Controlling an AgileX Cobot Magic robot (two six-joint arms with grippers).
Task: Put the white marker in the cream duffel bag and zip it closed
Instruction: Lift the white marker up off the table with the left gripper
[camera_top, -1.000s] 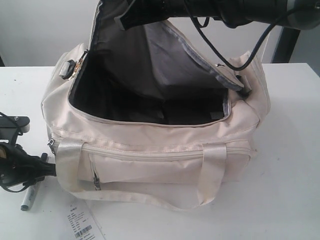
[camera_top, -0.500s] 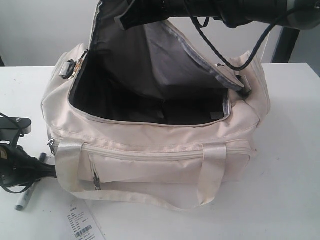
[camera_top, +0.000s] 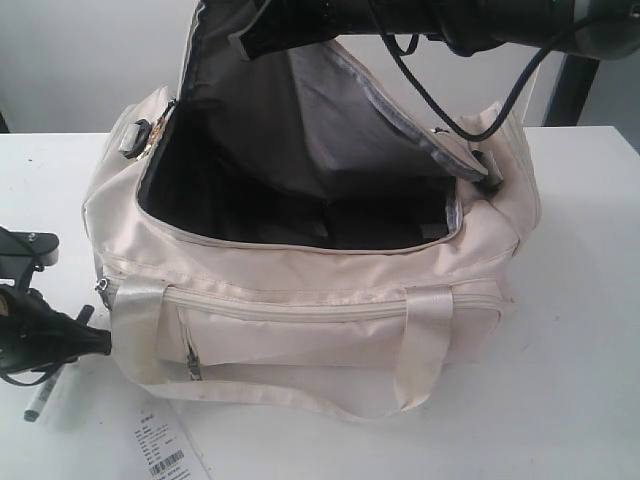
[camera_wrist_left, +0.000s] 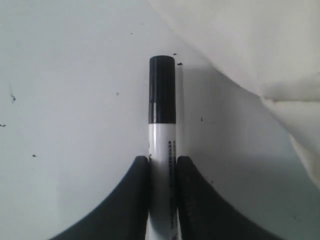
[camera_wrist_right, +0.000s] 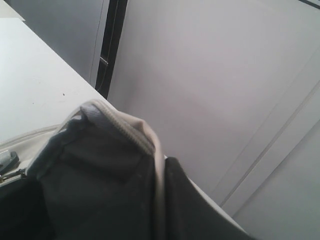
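The cream duffel bag (camera_top: 300, 290) stands in the middle of the white table with its top wide open, showing the dark lining. My right gripper (camera_top: 250, 38) is shut on the edge of the raised lid flap (camera_wrist_right: 120, 130) and holds it up; in the right wrist view the gripper (camera_wrist_right: 161, 172) pinches the cream zipper edge. At the bag's left end, low over the table, my left gripper (camera_top: 85, 335) is shut on the white marker (camera_top: 38, 398). In the left wrist view the gripper (camera_wrist_left: 163, 165) clamps the marker (camera_wrist_left: 162, 135), black cap pointing away, beside the bag's fabric (camera_wrist_left: 260, 45).
A white paper tag with a barcode (camera_top: 165, 450) lies on the table (camera_top: 580, 350) in front of the bag's left corner. The bag's strap handles (camera_top: 420, 350) hang down its front side. A wall rises behind the table.
My left gripper has not moved, but the marker's lower end has swung further left. The right gripper and the raised flap have not moved.
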